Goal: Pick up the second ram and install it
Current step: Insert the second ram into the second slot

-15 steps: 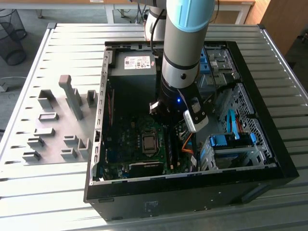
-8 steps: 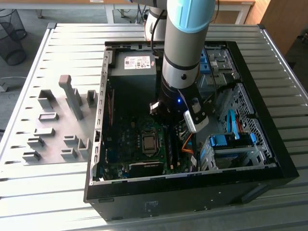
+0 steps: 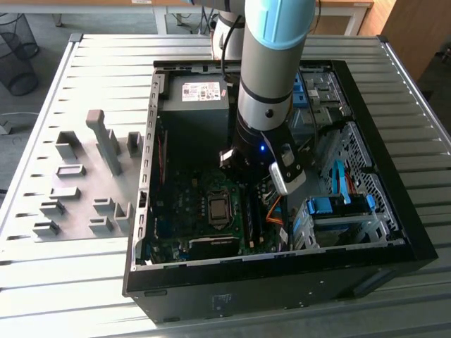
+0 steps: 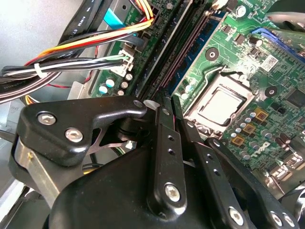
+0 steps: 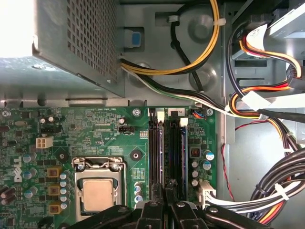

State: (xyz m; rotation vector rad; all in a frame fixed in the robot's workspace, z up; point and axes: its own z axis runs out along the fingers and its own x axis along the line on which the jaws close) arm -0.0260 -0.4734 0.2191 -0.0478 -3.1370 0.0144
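The end effector (image 5: pixel 165 206) is reaching down inside the open computer case (image 3: pixel 394 264), its black fingers (image 4: pixel 164 143) drawn narrow together over the memory slots (image 5: pixel 167 148) of the green motherboard (image 5: pixel 95 133); whether anything thin is sitting between the fingertips I cannot tell. In the first wrist view the second ram (image 5: pixel 161 150) is showing as a bluish strip standing in a slot just ahead of the fingertips, with a darker stick (image 5: pixel 174 150) lying in a slot beside it. The processor socket (image 5: pixel 97 193) is sitting near the slots; bundled cables (image 5: pixel 248 102) are running past them. In the exterior view the arm (image 3: pixel 271 70) is standing over the case's middle; the case is resting on a slatted tabletop (image 3: pixel 84 282), with a grey fixture tray (image 3: pixel 77 183) lying towards the exterior view's left.
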